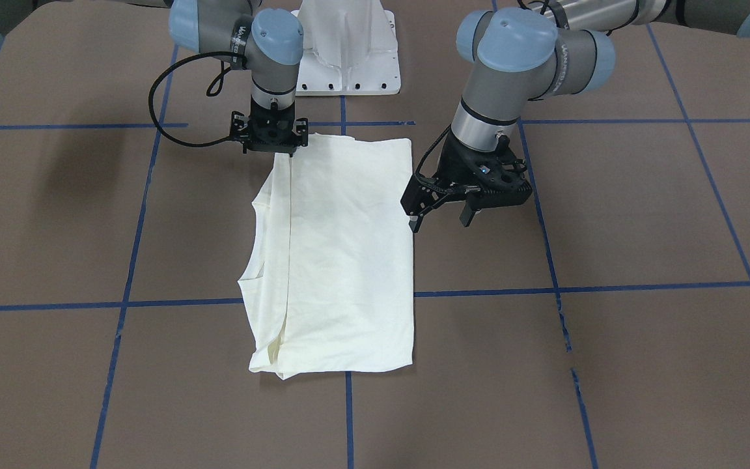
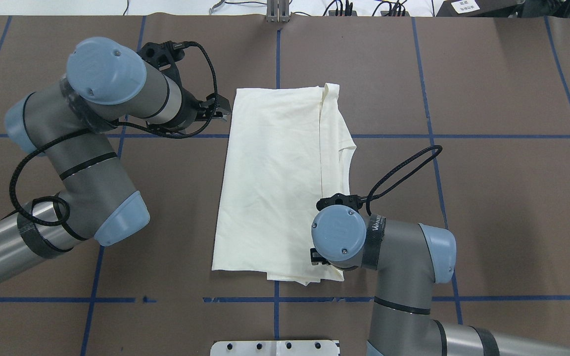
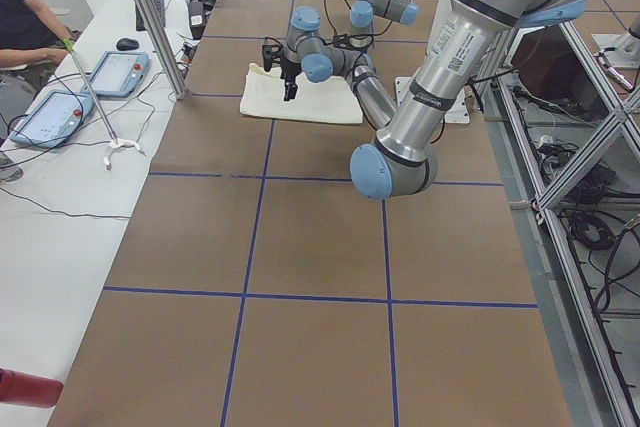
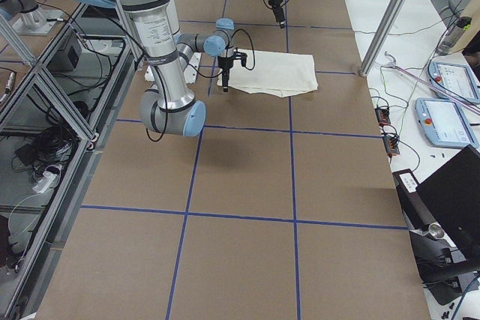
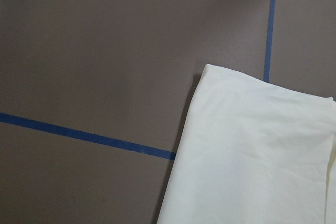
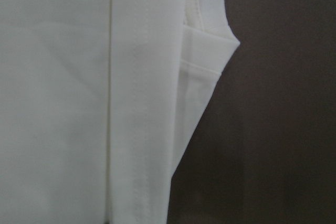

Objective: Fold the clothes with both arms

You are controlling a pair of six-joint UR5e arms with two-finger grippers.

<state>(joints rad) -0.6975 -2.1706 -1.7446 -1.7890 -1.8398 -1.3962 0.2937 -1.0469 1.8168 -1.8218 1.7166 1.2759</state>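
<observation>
Overhead exterior view showed you the cream long-sleeved T-shirt (image 2: pixel 275 183) folded into a tall rectangle, plain side up, flat near the middle of the brown paper-covered surface (image 2: pixel 488 207), which was marked off by blue tape lines (image 2: pixel 463 136). From there the right arm's blue-capped wrist joint (image 2: pixel 339 232) covered its own gripper and the shirt corner nearest the robot. A black cable loop (image 2: pixel 403 170) arched beside that wrist.

Facing the robot, you could see more. The left arm's black two-finger gripper (image 1: pixel 440 220) hung just beside the shirt's long edge with its fingers spread and nothing between them. The right arm's black gripper (image 1: pixel 269 150) pointed straight down at the shirt's corner by the seam fold, and its fingers were apart. Behind the shirt stood the white pedestal base plate (image 1: pixel 347 71).

Only the side cameras took in the room. At the table's far long side ran a white bench (image 3: pixel 60 207) with two blue-edged tablet pendants (image 3: pixel 55 112), a person's arm (image 3: pixel 40 32) above them, and slanting aluminium posts (image 3: pixel 150 17).
</observation>
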